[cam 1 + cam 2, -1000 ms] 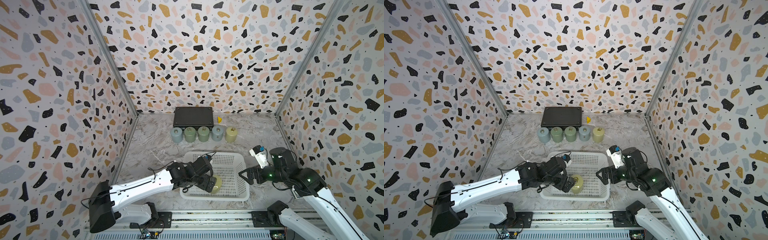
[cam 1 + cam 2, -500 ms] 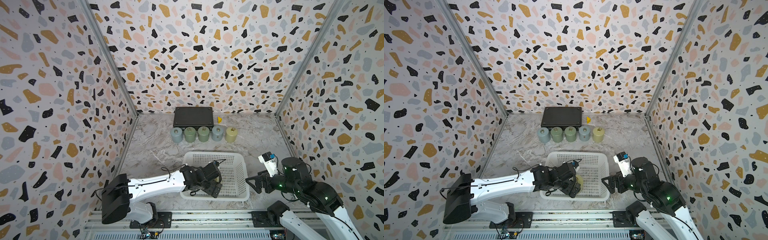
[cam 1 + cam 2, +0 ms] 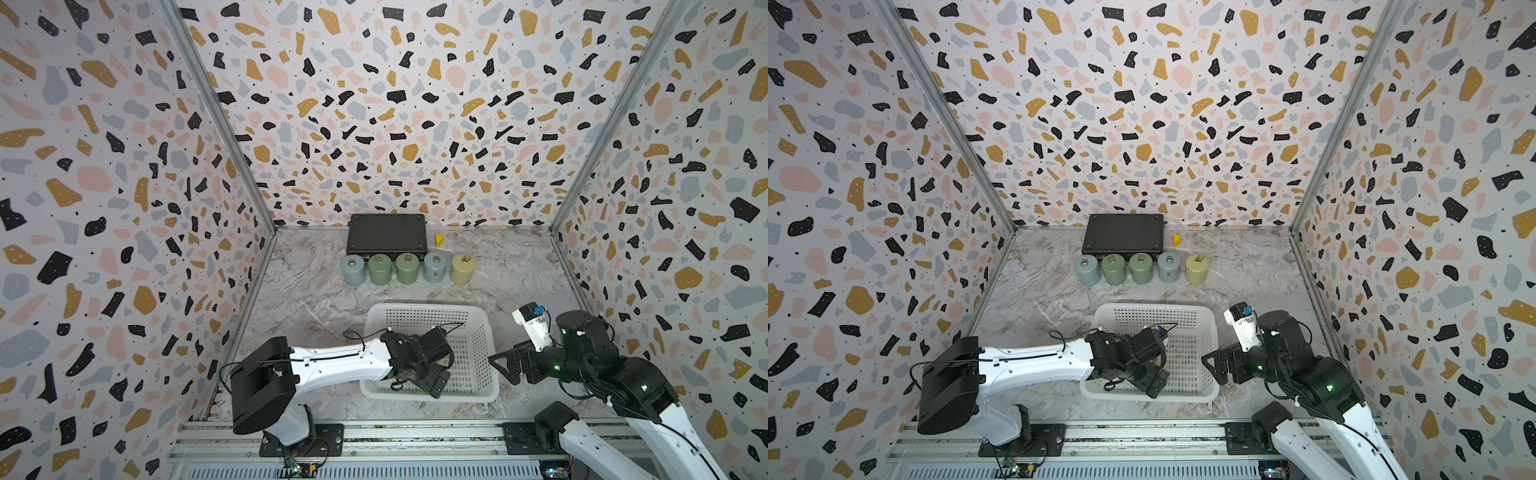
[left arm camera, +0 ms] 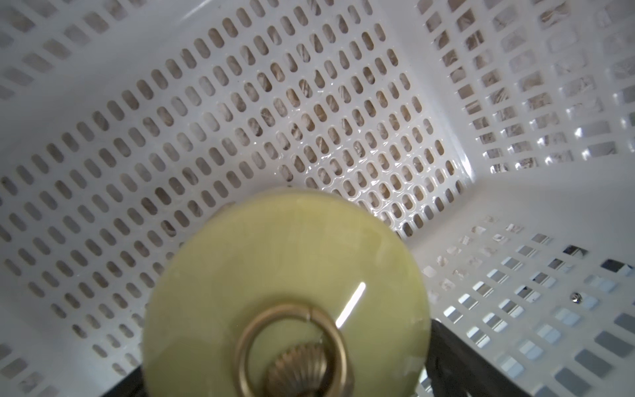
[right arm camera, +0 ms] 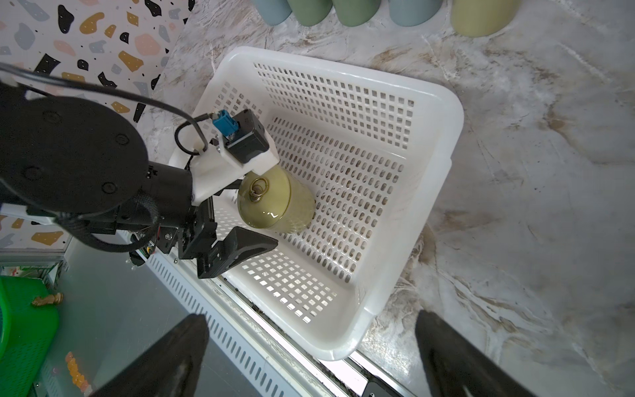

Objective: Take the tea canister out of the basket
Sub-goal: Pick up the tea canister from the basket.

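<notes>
1. Tea canister (image 5: 275, 202), the yellow-green one, is inside the basket (image 5: 443, 144), on its perforated floor in the half nearer your left arm. It looks upright rather than tipped over.
2. Its long axis runs straight up and down. The left wrist view meets the lid (image 4: 285, 275) face-on, with the brass ring (image 4: 292, 347) nearest and the base farthest.
3. Your left pincer is released. Its dark fingers (image 5: 240, 247) stand either side of the lid end, and I see no squeeze on it yet.
4. Your right gripper (image 3: 505, 368) is also released and empty, just outside the basket's wall on its own side. The left arm is plainly the nearer one.
5. I judge the coming move to be a close on the lid end, then a lift clear of the rim. A round body held near one end may swing.
6. A second ago the canister showed beyond the left tips in both top views. Now the wrist almost wholly covers it, the left arm has sunk lower, and the right arm has drawn back a little toward the front rail.
</notes>
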Robot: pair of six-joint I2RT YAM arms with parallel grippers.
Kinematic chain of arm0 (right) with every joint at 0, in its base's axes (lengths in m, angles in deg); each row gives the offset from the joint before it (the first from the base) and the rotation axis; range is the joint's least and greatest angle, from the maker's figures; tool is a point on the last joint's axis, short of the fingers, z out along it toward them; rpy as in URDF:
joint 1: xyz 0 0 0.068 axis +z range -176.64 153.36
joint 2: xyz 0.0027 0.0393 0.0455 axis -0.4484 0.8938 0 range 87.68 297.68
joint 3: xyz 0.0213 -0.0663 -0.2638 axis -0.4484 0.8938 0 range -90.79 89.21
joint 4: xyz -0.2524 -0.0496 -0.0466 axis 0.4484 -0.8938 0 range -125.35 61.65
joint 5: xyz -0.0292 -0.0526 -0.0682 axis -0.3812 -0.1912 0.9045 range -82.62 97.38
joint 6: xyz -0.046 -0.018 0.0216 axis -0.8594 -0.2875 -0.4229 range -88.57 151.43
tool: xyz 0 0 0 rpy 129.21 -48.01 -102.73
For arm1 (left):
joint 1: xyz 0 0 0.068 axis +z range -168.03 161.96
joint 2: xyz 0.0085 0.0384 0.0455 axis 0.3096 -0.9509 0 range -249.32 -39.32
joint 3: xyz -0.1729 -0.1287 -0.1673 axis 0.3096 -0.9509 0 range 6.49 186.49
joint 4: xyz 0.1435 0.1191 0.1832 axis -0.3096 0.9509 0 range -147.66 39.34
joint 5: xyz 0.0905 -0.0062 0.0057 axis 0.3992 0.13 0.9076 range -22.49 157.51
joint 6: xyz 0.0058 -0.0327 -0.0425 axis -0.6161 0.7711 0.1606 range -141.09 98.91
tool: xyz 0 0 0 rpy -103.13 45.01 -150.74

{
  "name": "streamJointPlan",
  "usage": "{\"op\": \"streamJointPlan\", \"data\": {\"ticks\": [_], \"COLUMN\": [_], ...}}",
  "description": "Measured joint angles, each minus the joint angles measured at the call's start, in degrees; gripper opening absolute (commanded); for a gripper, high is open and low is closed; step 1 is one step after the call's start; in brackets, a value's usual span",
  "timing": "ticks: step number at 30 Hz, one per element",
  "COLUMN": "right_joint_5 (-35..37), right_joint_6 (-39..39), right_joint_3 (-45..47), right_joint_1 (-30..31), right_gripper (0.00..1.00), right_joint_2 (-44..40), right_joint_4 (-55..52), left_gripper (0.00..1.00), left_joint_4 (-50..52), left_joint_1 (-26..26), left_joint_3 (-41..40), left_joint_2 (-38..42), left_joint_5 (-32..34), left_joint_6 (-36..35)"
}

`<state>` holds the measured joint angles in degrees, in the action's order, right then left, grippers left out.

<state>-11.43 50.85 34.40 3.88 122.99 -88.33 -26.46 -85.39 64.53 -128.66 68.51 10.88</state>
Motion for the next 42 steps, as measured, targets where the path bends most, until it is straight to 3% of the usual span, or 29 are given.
{"op": "streamJointPlan", "data": {"ticks": [11,20,33,42], "right_joint_5": [-0.04,-0.02,-0.28,-0.28], "right_joint_6": [0.00,0.02,0.28,0.68], "right_joint_3": [0.00,0.00,1.53,1.62], "right_joint_1": [0.09,0.11,0.11,0.37], "right_gripper": [0.99,0.99,0.99,0.99], "right_joint_2": [0.39,1.25,3.56,7.67], "right_joint_4": [-0.02,-0.02,2.82,7.85], "left_gripper": [0.98,0.83,0.81,0.80], "left_joint_4": [-1.05,-1.03,5.14,11.15], "left_joint_1": [0.04,0.02,0.28,6.54], "left_joint_3": [1.75,1.90,4.39,9.51], "left_joint_2": [-3.61,-4.87,-3.89,2.95], "left_joint_5": [1.90,2.89,4.09,3.80], "left_joint_6": [-1.29,-1.53,-1.68,-2.82]}}
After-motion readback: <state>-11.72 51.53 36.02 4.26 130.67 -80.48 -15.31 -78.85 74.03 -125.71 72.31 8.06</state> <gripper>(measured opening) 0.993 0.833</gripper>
